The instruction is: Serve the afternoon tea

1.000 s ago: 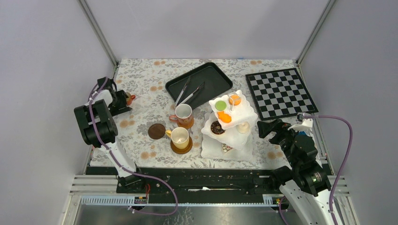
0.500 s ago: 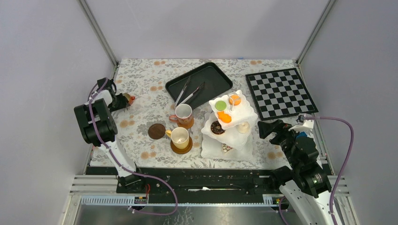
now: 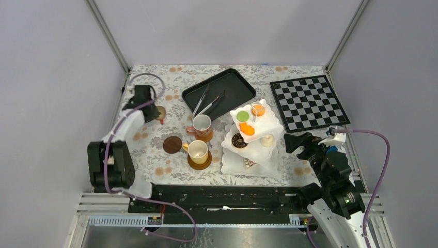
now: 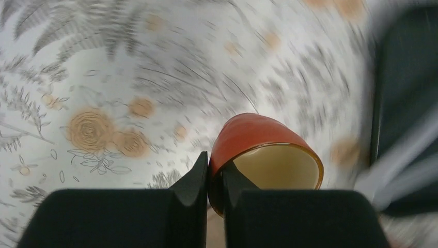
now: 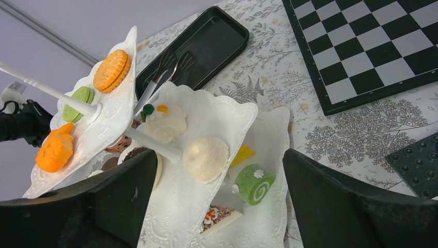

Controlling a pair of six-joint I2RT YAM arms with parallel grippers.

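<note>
My left gripper (image 4: 215, 168) is shut on the rim of a small brown cup (image 4: 258, 139) with a cream inside, one finger inside the wall and one outside. From above, the gripper (image 3: 153, 110) holds this cup (image 3: 161, 112) over the cloth at the left. An empty brown saucer (image 3: 172, 144) lies nearby. A white cup (image 3: 202, 124) and a yellow cup (image 3: 198, 151) each stand on a saucer. The white three-tier stand (image 3: 270, 124) carries cakes and macarons. My right gripper (image 5: 219, 155) is open, facing the stand (image 5: 248, 111), with a green roll cake (image 5: 254, 183) on the bottom tier.
A black tray (image 3: 235, 85) with silver tongs (image 3: 209, 103) lies behind the cups. A chessboard (image 3: 309, 101) sits at the back right. Grey walls and frame posts close in the table's sides and back.
The left gripper closed on the brown cup near the table's left edge, then swung right with the cup in its grip. The right arm barely moved.
</note>
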